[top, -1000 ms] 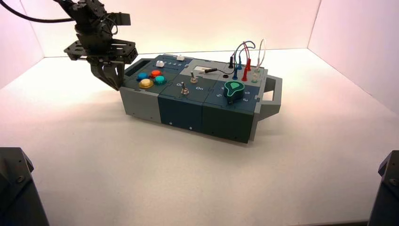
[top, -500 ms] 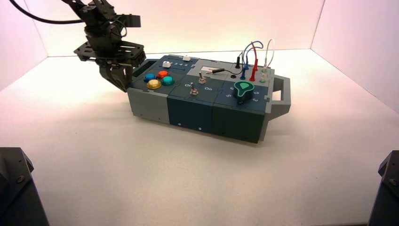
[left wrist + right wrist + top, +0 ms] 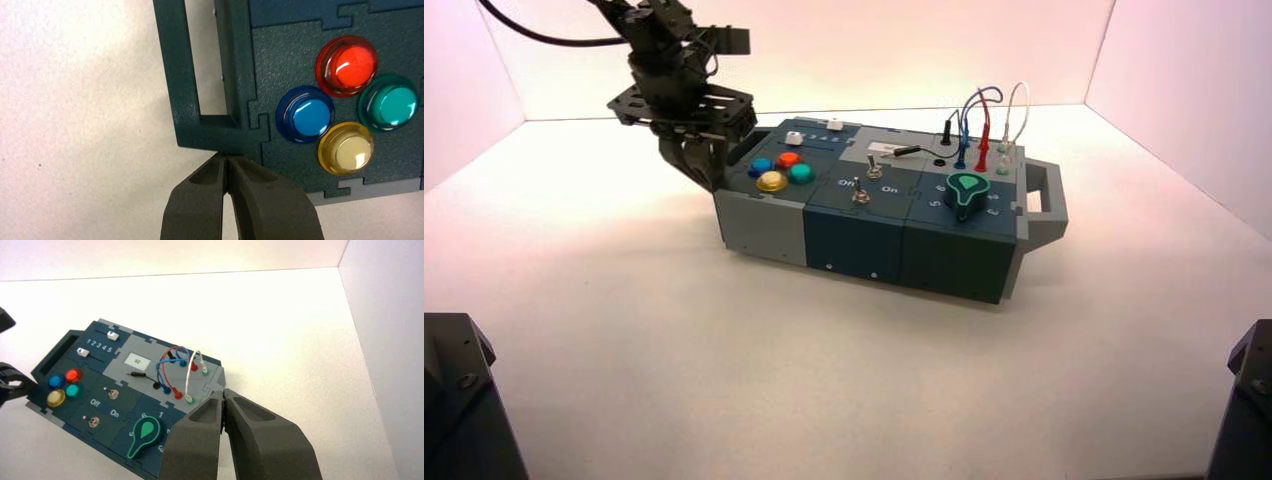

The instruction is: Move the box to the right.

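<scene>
The long grey and dark-blue box (image 3: 864,230) lies slanted on the white floor. My left gripper (image 3: 707,172) is shut, its tips against the box's left end at the dark handle (image 3: 180,75). The left wrist view shows the shut fingertips (image 3: 227,159) touching the handle's corner, beside the blue (image 3: 310,116), red (image 3: 349,64), green (image 3: 392,104) and yellow (image 3: 350,151) buttons. My right gripper (image 3: 222,395) is shut and empty, held apart from the box (image 3: 125,400) near its right end. The green knob (image 3: 967,193) and plug wires (image 3: 979,125) sit towards the right end.
White walls close the floor at the back (image 3: 904,50) and right (image 3: 1184,90). The box's grey right handle (image 3: 1049,205) faces the right wall with open floor between. Dark arm bases stand at the front corners (image 3: 454,400) (image 3: 1249,400).
The box has slid to the right across the floor, with my left gripper moving right with it against its left end.
</scene>
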Controlling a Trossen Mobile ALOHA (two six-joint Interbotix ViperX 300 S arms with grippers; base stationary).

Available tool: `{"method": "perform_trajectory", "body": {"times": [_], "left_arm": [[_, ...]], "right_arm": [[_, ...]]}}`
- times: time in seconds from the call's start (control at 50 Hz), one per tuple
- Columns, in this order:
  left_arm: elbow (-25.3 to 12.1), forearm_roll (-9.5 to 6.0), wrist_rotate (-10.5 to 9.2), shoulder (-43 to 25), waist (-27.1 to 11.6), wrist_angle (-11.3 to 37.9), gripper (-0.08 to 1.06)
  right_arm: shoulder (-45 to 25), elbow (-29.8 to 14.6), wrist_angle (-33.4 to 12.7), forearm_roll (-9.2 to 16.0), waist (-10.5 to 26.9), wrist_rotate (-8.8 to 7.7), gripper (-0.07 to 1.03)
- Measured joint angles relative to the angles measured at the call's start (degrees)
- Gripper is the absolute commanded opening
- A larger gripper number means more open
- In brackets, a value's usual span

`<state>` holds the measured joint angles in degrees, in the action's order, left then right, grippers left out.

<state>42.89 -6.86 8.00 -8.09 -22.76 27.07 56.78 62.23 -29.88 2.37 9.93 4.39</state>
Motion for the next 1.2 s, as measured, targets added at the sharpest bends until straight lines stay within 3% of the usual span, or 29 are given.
{"method": "perform_trajectory", "body": {"times": [1.2], "left_arm": [[-6.68,-1.32,-0.09,-4.92,-9.14,0.09,-0.03]], "right_arm": [[0.62,0.53,0.00,0.26,-0.09,0.62,-0.02]]}}
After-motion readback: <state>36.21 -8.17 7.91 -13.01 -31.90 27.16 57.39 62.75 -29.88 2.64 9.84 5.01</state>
